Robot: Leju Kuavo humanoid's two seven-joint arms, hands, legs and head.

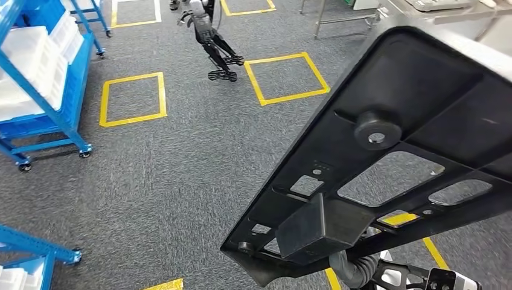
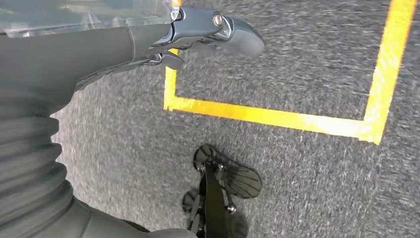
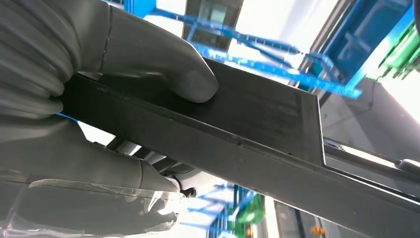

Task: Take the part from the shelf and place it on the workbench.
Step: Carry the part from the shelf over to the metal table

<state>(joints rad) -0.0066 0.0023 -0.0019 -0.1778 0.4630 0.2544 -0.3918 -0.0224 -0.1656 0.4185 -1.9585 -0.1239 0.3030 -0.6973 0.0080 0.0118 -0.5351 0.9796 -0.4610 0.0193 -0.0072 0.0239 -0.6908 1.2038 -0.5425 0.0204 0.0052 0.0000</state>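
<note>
Nearest, the right hand (image 3: 99, 124) clamps the black part (image 1: 392, 163): its thick grey thumb presses on the flat top face and its fingers (image 3: 89, 173) wrap under the edge, so the part is firmly held. In the head view this part is a large black moulded panel with cut-out windows, a round boss and a blocky lug, carried up off the floor and tilted, stretching from about 6 o'clock up to 2 o'clock. The left hand (image 2: 198, 34) hangs over the grey carpet with nothing in it; its fingers (image 2: 237, 37) reach out straight and loose rather than curled in. Yellow tape squares (image 1: 287, 77) mark the carpet further out, around 12 o'clock. A blue wheeled shelf (image 1: 45, 90) with white trays stands at 9 to 10 o'clock, well apart from the part. Farthest off, near 12 o'clock, another robot's dark legs (image 1: 218, 51) stand on the carpet.
</note>
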